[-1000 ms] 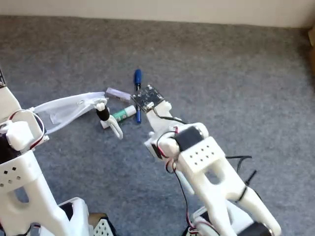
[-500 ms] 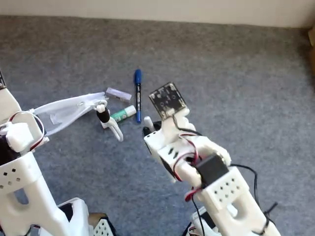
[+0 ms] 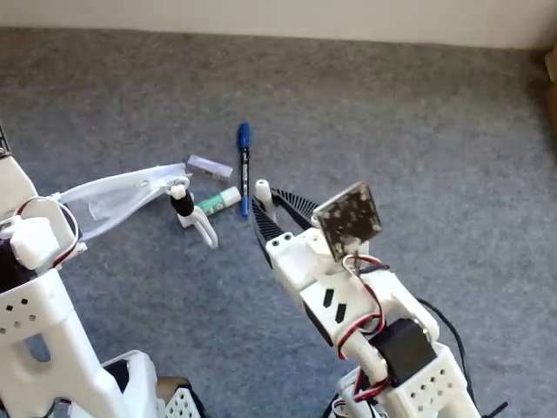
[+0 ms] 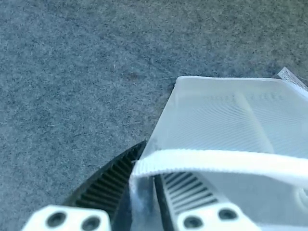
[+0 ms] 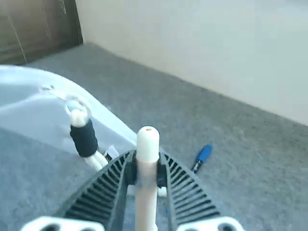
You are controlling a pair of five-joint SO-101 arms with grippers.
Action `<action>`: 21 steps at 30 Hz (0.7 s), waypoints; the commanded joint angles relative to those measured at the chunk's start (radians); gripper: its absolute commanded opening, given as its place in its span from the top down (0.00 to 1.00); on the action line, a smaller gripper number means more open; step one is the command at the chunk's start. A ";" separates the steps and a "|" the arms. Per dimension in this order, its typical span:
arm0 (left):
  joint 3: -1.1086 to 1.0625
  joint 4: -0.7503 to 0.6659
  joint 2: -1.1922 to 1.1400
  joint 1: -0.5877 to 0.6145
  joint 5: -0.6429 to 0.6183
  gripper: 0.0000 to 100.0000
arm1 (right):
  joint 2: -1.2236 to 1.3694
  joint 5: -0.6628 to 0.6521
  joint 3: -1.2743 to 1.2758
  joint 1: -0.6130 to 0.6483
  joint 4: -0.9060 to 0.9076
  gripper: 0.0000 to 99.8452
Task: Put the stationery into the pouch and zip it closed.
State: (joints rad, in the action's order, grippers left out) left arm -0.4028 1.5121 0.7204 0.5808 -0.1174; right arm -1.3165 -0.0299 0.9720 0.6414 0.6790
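1. Two grips hold: the left tool is clamped on the pouch's edge.
2. Near the pouch's mouth, the right tool is clamped on a white marker.
3. A blue pen, green stick and purple eraser lie just beside that mouth.

White plastic arms carry black ribbed fingers, red-black cables and a circuit board.
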 commanded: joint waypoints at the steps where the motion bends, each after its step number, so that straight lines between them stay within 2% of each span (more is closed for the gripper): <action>1: -0.016 -0.008 -0.015 0.007 -0.009 1.00 | -0.045 0.106 -0.010 0.010 -0.074 1.00; 5: -0.016 -0.008 -0.015 0.007 -0.009 1.00 | -0.077 0.167 -0.012 0.010 -0.156 1.00; 12: -0.016 -0.009 -0.015 0.007 -0.009 1.00 | -0.116 0.170 -0.012 0.012 -0.323 1.00; 21: -0.018 -0.009 -0.015 0.007 -0.009 1.00 | -0.119 0.170 -0.008 0.193 -0.496 1.00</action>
State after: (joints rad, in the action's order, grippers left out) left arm -0.4028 1.5121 0.7204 0.5808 -0.1174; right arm -1.4239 0.1327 0.9720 0.7871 0.2524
